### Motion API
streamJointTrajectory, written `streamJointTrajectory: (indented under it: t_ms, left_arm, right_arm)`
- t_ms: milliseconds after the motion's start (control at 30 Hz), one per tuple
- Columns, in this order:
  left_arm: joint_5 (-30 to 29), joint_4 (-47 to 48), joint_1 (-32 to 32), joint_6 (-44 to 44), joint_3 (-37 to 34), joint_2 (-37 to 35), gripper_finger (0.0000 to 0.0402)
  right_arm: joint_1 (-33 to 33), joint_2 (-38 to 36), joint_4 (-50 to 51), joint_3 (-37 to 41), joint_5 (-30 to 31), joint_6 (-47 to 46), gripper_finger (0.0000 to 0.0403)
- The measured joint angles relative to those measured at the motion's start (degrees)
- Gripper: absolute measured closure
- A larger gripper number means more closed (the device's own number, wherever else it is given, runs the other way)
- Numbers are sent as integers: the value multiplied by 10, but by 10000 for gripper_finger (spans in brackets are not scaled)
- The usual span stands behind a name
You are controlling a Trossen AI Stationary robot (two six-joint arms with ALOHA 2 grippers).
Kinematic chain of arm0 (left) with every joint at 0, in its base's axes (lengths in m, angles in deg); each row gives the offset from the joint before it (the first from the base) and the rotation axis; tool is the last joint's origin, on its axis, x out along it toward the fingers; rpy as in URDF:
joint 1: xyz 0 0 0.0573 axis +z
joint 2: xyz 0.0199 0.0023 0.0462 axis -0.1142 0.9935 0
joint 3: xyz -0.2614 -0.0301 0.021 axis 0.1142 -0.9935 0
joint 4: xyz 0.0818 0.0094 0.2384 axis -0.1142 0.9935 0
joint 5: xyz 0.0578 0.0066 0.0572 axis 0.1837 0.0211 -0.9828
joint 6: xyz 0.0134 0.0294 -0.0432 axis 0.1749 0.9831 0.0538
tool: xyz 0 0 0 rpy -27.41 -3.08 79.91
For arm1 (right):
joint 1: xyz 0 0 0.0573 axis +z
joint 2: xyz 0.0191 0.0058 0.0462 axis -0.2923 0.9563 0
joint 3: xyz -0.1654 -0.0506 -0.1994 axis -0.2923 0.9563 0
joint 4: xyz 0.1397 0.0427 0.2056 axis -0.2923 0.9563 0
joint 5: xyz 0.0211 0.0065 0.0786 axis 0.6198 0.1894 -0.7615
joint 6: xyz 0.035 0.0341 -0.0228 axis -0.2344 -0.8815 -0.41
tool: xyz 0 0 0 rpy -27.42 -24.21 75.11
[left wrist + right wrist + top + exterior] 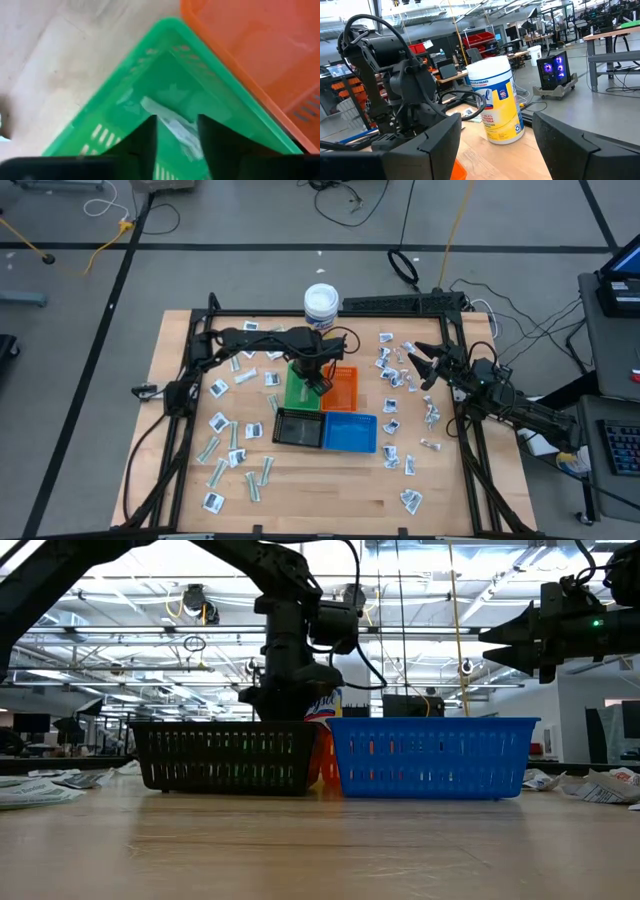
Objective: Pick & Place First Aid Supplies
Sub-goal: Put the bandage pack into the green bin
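Packet (172, 124) dropping into green tray (120, 95); left gripper (176, 135) jaws parted, releasing. Right gripper (425, 367) spread, idle. Next: lift clear, fetch another.

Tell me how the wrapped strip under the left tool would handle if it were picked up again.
Probably floppy: the strip lies crinkled between the left tool fingers, inside the green tray. Likely very light, being thin and flat. Its glossy wrapper may be slippery.
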Motion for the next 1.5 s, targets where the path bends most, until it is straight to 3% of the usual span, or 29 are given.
streamJointTrajectory:
  t_ms: [200,600,800,1133,1500]
  left_arm:
    - [6,12,10,-25,-1,-15,179]
    - [-1,3,26,-91,-27,-71,172]
    - [-18,-31,44,-80,-117,-146,172]
    - [-20,-60,84,53,-291,-274,172]
    - [-43,-60,155,152,-417,-379,172]
  right_arm:
    - [0,0,0,0,0,0,161]
    - [0,0,0,0,0,0,161]
    - [0,0,0,0,0,0,161]
    - [0,0,0,0,0,0,161]
    - [0,0,0,0,0,0,161]
